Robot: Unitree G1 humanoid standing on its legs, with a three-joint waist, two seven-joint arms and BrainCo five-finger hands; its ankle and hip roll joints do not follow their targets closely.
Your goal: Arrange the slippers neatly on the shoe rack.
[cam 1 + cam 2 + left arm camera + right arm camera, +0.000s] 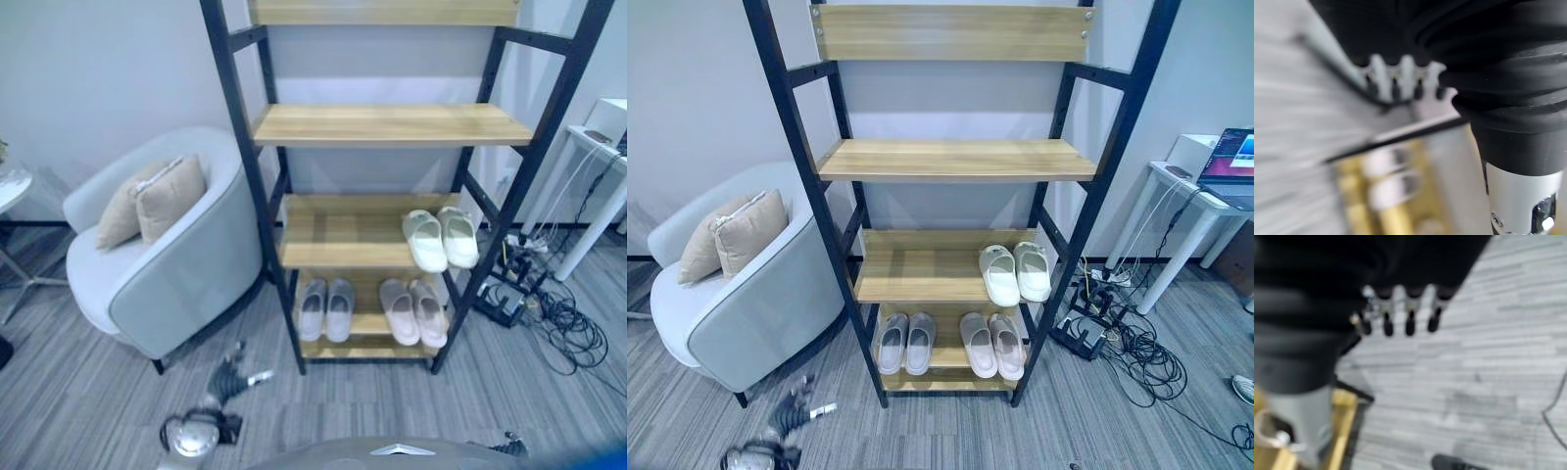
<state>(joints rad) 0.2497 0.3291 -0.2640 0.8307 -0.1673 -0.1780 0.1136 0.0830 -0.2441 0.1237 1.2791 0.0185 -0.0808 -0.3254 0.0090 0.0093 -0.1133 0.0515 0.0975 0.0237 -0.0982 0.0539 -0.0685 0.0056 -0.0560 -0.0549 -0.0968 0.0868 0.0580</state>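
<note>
The shoe rack (387,125) has a black frame and wooden shelves. On its lower middle shelf, at the right end, stands a pair of white slippers (440,238). The bottom shelf holds a grey pair (326,308) on the left and a beige pair (412,311) on the right. Each pair stands side by side with toes pointing outwards. My left hand (231,378) hangs low over the floor, in front of the rack's left leg. Its fingers (1400,81) are straight and hold nothing. My right hand (1400,313) hangs over the grey floor beside the rack, fingers straight and empty.
A grey armchair (167,264) with two beige cushions (152,201) stands left of the rack. At the right is a white table (1185,186) with a laptop (1231,155). Cables and a power strip (1102,323) lie on the floor below it.
</note>
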